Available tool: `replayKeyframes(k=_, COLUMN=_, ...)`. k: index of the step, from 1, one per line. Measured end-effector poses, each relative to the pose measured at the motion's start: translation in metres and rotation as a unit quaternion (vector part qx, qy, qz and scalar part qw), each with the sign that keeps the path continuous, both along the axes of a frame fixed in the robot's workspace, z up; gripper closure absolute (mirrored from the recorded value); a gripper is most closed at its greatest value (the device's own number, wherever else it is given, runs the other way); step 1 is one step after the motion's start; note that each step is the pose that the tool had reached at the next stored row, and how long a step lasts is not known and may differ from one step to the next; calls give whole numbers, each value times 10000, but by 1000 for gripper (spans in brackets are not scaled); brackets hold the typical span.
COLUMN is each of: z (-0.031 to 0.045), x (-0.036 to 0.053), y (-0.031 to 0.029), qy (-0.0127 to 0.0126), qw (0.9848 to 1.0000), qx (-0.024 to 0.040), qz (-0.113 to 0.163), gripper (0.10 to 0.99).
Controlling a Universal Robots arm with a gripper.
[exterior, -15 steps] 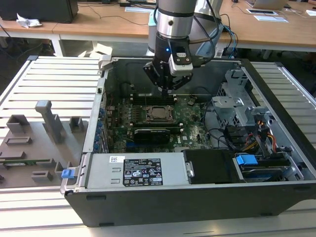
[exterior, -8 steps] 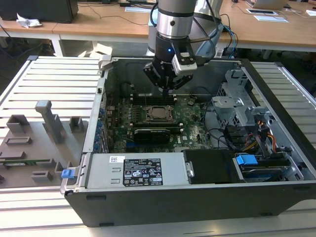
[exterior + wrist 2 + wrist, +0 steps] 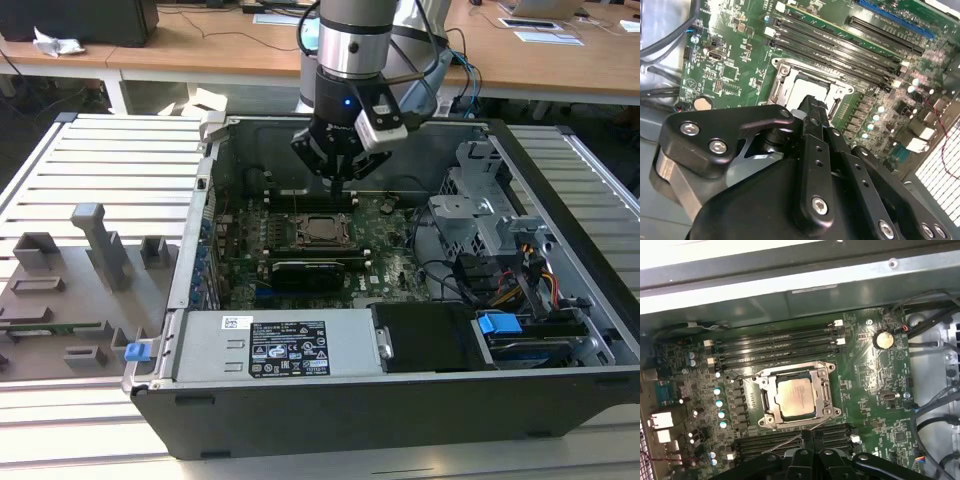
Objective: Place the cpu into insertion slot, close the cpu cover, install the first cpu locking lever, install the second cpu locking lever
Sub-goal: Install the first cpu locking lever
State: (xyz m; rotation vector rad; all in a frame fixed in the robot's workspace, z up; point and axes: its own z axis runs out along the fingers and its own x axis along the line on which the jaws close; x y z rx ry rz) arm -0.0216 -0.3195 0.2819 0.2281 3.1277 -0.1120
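The cpu (image 3: pixel 797 399) already lies flat in the insertion slot (image 3: pixel 768 401), near the middle of the green board (image 3: pixel 875 385) and between two banks of memory slots (image 3: pixel 775 347). The cpu cover (image 3: pixel 826 390) is down over it, framing the silvery top. The work therefore appears to have reached the locking levers. A thin wire lever (image 3: pixel 795 437) runs at a slant along the socket edge nearest the gripper (image 3: pixel 338 180), and it looks unlatched.

The jaws are drawn together to a narrow tip and hold nothing. They hang just above the board beside that socket edge, inside the open case (image 3: pixel 400 410) on the slatted desk (image 3: pixel 110 160). Seating the lever would likely call for a precise push on a very slim wire, with no slip onto neighbouring parts.
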Motion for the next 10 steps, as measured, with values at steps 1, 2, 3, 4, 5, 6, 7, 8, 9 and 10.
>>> replayKeyframes(k=1, z=0, x=0, y=0, qy=0, qw=10000, qx=0, qz=63, gripper=980)
replayKeyframes(k=2, z=0, x=0, y=0, qy=0, qw=9999, qx=0, qz=111, gripper=980)
replayKeyframes(k=3, z=0, x=0, y=0, qy=0, qw=9997, qx=0, qz=233, gripper=980)
replayKeyframes(k=4, z=0, x=0, y=0, qy=0, qw=9995, qx=0, qz=327, gripper=980)
replayKeyframes(k=5, z=0, x=0, y=0, qy=0, qw=9991, qx=0, qz=426, gripper=980)
replayKeyframes(k=6, z=0, x=0, y=0, qy=0, qw=9986, qx=0, qz=538, gripper=980)
replayKeyframes(k=7, z=0, x=0, y=0, qy=0, qw=9980, qx=0, qz=635, gripper=980)
replayKeyframes(k=8, z=0, x=0, y=0, qy=0, qw=9973, qx=0, qz=737, gripper=980)
replayKeyframes(k=9, z=0, x=0, y=0, qy=0, qw=9968, qx=0, qz=795, gripper=980)
replayKeyframes(k=10, z=0, x=0, y=0, qy=0, qw=9959, qx=0, qz=900, gripper=980)
